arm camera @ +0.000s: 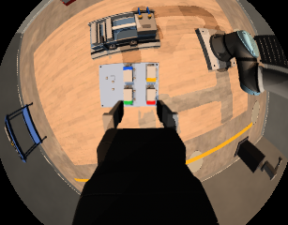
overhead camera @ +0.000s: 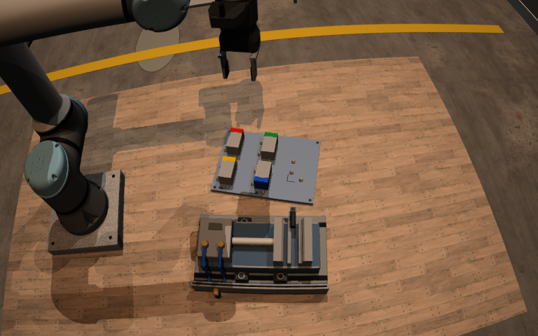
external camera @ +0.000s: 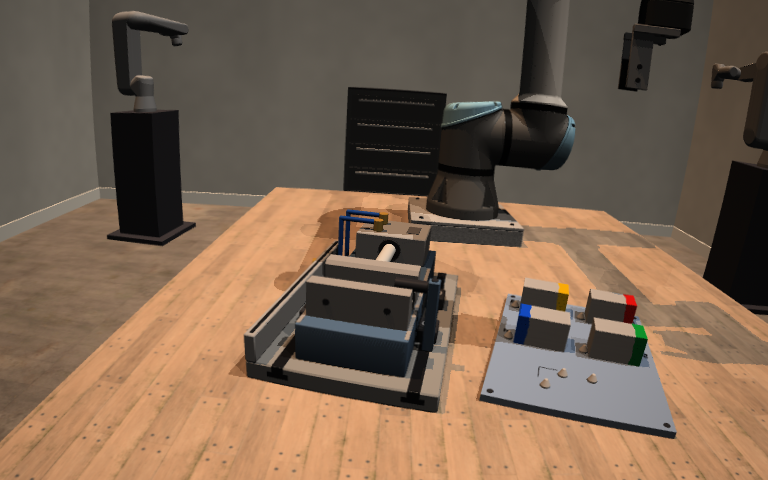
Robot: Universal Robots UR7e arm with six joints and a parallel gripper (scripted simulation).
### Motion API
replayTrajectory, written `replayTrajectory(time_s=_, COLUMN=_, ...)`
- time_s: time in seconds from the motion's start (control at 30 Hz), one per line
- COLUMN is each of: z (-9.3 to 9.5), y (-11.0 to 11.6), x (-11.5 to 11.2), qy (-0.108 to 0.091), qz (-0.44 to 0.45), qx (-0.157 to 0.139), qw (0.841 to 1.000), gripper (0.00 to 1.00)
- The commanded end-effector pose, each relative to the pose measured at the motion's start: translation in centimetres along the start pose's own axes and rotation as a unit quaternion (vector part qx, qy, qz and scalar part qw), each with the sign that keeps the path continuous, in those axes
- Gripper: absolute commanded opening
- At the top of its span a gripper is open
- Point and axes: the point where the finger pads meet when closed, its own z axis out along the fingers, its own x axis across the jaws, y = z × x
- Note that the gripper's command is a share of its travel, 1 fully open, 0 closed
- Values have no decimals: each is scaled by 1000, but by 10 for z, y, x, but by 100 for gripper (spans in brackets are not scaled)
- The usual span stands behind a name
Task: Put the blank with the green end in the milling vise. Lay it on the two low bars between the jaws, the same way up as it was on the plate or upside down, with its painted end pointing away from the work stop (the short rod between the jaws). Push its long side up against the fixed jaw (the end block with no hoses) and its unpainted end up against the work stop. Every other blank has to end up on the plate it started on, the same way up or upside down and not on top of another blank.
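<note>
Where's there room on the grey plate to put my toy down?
On the plate, the side past the green-ended blank and blue-ended blank has no blank, but three little pegs stick up there. The other side is crowded: four blanks and their pegs.

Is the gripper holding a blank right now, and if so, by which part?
Nothing is held: the gripper is open, and the green-ended blank sits on the plate.
</note>
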Motion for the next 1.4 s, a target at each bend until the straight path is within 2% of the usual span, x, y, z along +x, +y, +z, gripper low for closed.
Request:
replayTrajectory(time_s=0.0, z=0, y=-2, x=-2, qy=-1, qz=0, qx=0, qw=1000, gripper=100)
replayTrajectory(time_s=1.37, z=1, y=-10, x=-6, qy=-1, qz=0, qx=0, qw=1000, gripper=100)
